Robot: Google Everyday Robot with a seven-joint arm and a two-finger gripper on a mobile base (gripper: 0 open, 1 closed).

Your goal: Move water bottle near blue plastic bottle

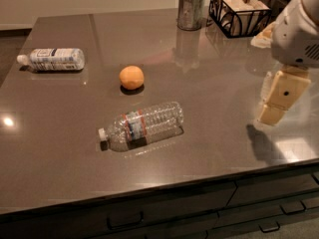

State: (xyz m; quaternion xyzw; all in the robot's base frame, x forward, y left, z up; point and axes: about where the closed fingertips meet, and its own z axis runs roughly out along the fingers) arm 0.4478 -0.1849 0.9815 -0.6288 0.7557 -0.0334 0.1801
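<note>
The water bottle (142,125), clear and ribbed with a white cap and a red, white and blue label band, lies on its side near the middle of the dark table (65,148), cap pointing left. The blue plastic bottle (52,59), shorter with a white and pale-blue label, lies on its side at the far left, cap to the left. My gripper (277,101) hangs over the table's right side, well to the right of the water bottle and apart from it. It holds nothing.
An orange (131,77) sits between the two bottles, just beyond the water bottle. A metal cup with utensils (191,6) and a black wire basket of packets (240,11) stand at the back right. Drawers (209,208) run below the front edge.
</note>
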